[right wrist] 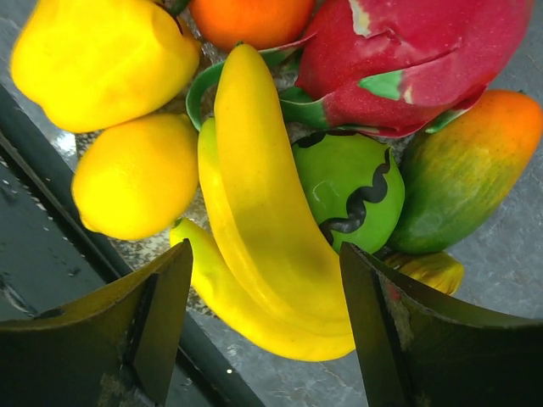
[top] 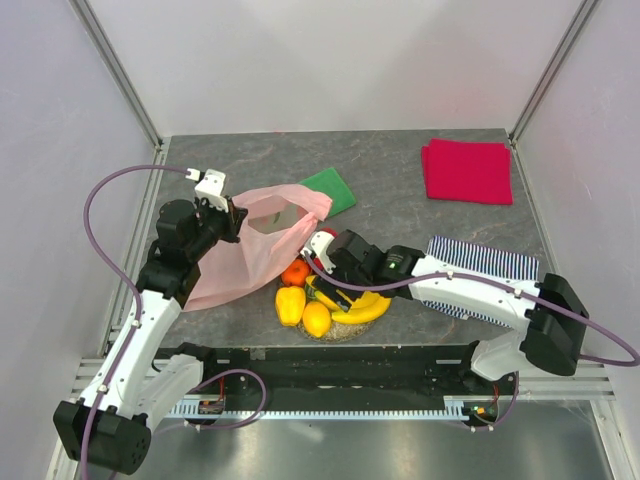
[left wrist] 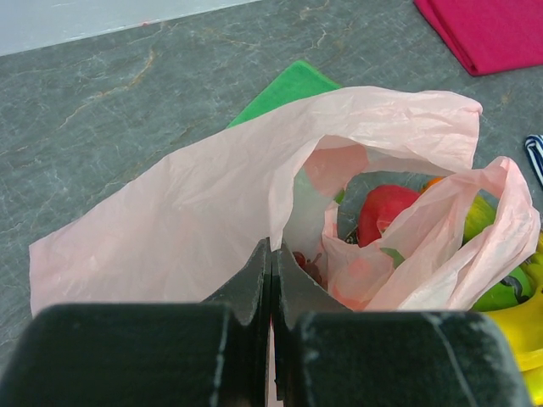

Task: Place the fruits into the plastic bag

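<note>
The pale pink plastic bag lies left of centre, mouth open toward the fruits. My left gripper is shut on the bag's rim and holds it up; dark grapes show inside. The fruits sit heaped on a speckled plate: banana bunch, yellow pepper, lemon, orange. My right gripper is open just above the banana bunch, its fingers either side. Around it lie a red dragon fruit, green piece and mango.
A green cloth lies behind the bag. A red folded cloth is at the back right. A striped cloth lies under the right arm. The table's front edge with a black rail runs just below the plate.
</note>
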Controlling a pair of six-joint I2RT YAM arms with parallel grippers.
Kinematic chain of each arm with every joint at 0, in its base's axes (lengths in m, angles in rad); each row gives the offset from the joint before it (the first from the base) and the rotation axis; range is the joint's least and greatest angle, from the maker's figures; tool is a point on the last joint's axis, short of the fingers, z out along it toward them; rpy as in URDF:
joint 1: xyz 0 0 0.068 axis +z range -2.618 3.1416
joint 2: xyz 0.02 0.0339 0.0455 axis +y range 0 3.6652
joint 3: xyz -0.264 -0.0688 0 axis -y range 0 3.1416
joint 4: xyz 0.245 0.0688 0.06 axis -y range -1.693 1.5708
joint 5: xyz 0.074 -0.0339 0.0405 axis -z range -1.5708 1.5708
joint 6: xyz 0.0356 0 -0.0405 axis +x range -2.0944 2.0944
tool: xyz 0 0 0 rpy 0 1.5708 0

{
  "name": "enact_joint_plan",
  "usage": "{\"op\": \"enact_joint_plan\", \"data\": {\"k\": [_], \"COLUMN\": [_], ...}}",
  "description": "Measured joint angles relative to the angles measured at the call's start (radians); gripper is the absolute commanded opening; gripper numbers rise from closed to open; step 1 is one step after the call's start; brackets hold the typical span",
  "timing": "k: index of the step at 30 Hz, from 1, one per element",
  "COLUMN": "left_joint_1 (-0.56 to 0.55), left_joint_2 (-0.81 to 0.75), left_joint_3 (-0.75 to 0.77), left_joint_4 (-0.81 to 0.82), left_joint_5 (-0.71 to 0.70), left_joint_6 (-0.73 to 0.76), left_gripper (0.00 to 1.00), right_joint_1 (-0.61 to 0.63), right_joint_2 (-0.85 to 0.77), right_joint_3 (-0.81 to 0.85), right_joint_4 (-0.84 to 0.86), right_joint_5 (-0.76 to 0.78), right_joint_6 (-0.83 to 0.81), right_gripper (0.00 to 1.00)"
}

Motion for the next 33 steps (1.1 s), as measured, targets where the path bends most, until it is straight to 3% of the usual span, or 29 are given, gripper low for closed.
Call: {"op": "enact_joint_plan", "data": {"k": [11,20,33], "left_joint_1": [0.0,0.0,0.0], "left_joint_2": [0.008,0.012,0.013], "left_joint_3": [0.0,0.001,0.002], "left_joint_4": [-0.004,-0.005,-0.006], "left_joint_5": [0.002,0.002,0.002], "left_joint_6": [0.0,0.001,0.002], "left_gripper": [0.02,0.02,0.02], "right_joint_1": [0.0,0.0,0.0], "right_joint_2": [0.056,0.076,0.115], "right_joint_3": [0.032,0.033,0.033], "right_joint_4": [-0.008,-0.015,-0.019], "right_joint_5": [0.022,-0.002,0.016], "right_joint_6": [-0.11,-0.145,-0.176], "right_gripper": [0.63,0.6,0.39]}}
